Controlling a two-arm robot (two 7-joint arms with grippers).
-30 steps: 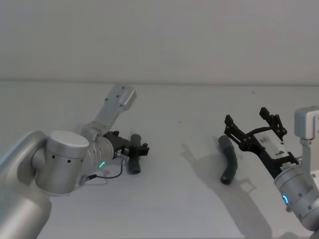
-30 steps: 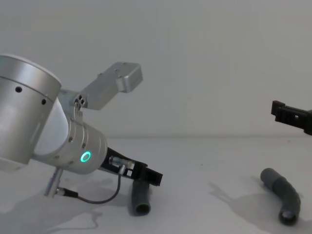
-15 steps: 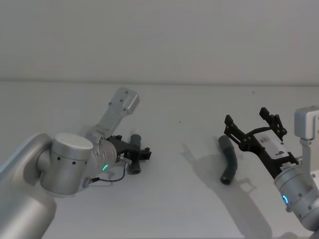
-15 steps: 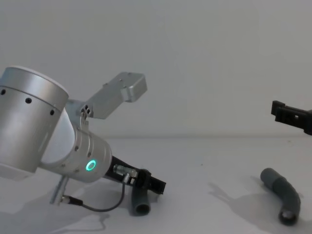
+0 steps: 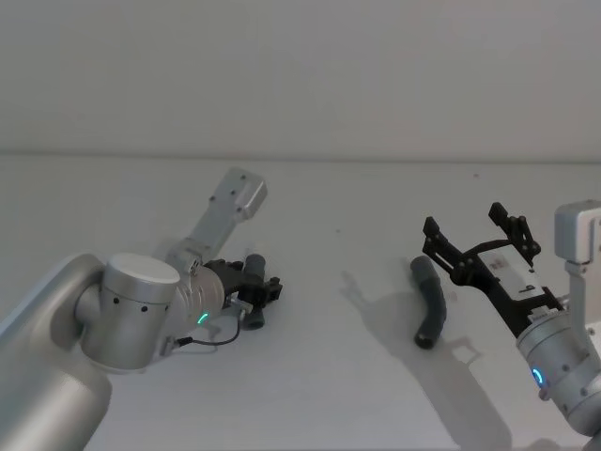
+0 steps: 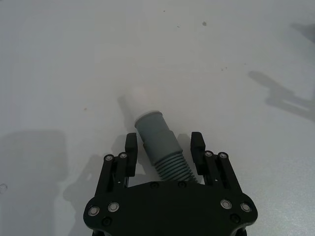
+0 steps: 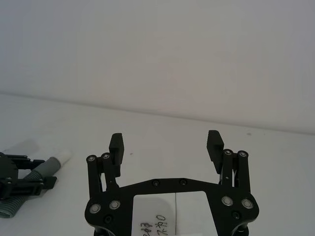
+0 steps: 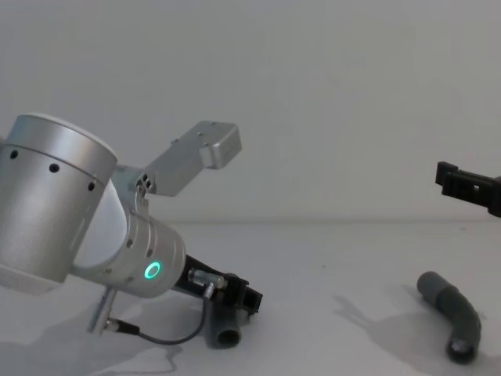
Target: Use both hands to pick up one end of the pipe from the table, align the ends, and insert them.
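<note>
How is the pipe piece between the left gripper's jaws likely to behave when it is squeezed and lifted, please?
The pipe piece is round, so it may roll or slip aside as the open left gripper closes. Its ribbed section probably flexes when squeezed, while the smooth sleeve looks stiffer. Being hollow, it is likely light.

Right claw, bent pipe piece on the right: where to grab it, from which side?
Probably mid-body, at the bend of the right pipe piece, right claw coming down from above, open jaws straddling its width. It lies flat on the table, and both mouths stay free.
</note>
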